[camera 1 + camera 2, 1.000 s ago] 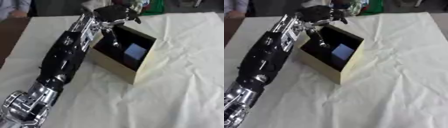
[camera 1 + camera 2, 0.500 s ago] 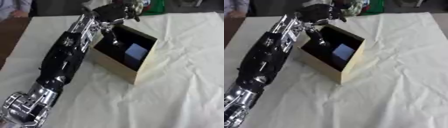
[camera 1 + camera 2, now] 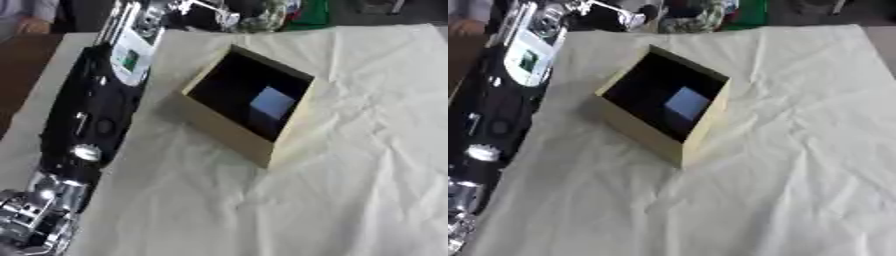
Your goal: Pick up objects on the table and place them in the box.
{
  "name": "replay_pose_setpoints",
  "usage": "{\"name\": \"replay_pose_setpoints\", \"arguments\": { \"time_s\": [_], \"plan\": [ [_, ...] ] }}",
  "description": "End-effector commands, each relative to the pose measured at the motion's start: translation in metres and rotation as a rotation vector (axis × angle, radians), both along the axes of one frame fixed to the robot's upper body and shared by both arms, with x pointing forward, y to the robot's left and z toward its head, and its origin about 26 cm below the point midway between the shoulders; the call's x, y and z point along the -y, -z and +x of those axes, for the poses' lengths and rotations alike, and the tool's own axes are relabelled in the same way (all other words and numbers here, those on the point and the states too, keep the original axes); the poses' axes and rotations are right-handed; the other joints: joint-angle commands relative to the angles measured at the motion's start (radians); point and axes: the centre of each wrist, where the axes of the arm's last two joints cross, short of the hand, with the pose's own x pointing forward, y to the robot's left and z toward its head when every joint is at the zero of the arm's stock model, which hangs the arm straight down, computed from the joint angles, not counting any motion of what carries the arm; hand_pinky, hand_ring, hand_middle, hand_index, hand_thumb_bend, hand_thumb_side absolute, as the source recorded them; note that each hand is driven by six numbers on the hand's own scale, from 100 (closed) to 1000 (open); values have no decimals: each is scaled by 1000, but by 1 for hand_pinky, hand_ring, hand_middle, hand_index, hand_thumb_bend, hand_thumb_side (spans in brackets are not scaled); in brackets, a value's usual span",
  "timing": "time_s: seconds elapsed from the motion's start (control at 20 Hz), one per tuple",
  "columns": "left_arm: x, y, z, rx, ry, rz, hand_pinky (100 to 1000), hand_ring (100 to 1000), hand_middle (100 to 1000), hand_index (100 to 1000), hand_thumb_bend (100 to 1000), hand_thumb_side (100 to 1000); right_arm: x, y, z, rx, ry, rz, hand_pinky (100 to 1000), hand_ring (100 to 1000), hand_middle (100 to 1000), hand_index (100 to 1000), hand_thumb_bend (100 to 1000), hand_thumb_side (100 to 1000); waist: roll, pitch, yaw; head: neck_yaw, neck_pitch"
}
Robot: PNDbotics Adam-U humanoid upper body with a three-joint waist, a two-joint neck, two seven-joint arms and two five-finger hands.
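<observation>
An open tan cardboard box (image 3: 229, 134) stands in the middle of the table, dark inside. A pale blue block (image 3: 270, 103) lies in it near the right wall. My left arm (image 3: 98, 107) runs up the left side, black with a white panel on the forearm. The left hand (image 3: 206, 8) is at the top edge, above the box's far corner, blurred and partly cut off. Whether it holds anything does not show. The right hand appears in neither view.
A wrinkled cream cloth (image 3: 780, 165) covers the table. A mottled greenish object (image 3: 263, 14) and something bright green (image 3: 308, 12) lie at the far edge, just right of my left hand. A person's hand (image 3: 33, 23) rests at the far left corner.
The left hand has lifted up from the box's far corner. The forearm has turned, showing its white panel. The blue block stays in the box.
</observation>
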Motion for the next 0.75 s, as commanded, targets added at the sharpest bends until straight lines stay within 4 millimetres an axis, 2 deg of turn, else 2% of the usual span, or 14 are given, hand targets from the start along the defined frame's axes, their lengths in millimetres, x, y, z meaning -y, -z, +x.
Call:
{"name": "replay_pose_setpoints", "arguments": {
  "time_s": [0.05,0.25,0.5,0.75],
  "plan": [
    [-24,-25,-25,84,35,-112,700,638,648,763,485,100,3,-8,-5,37,17,-10,658,602,577,723,100,405,4,-38,7,-15,10],
    [-50,-25,-48,98,42,-257,685,626,643,757,465,100,5,-7,-5,37,27,-10,658,603,579,723,100,402,2,-48,25,-32,20],
    [-83,-12,-77,88,21,-475,668,617,639,751,438,100,7,-5,-5,34,41,-6,655,603,579,724,100,402,-5,-54,45,-52,22],
    [-93,16,-98,101,-7,-632,655,609,634,749,401,100,9,-2,-5,25,51,6,652,602,578,724,100,405,-15,-56,61,-74,31]
  ]
}}
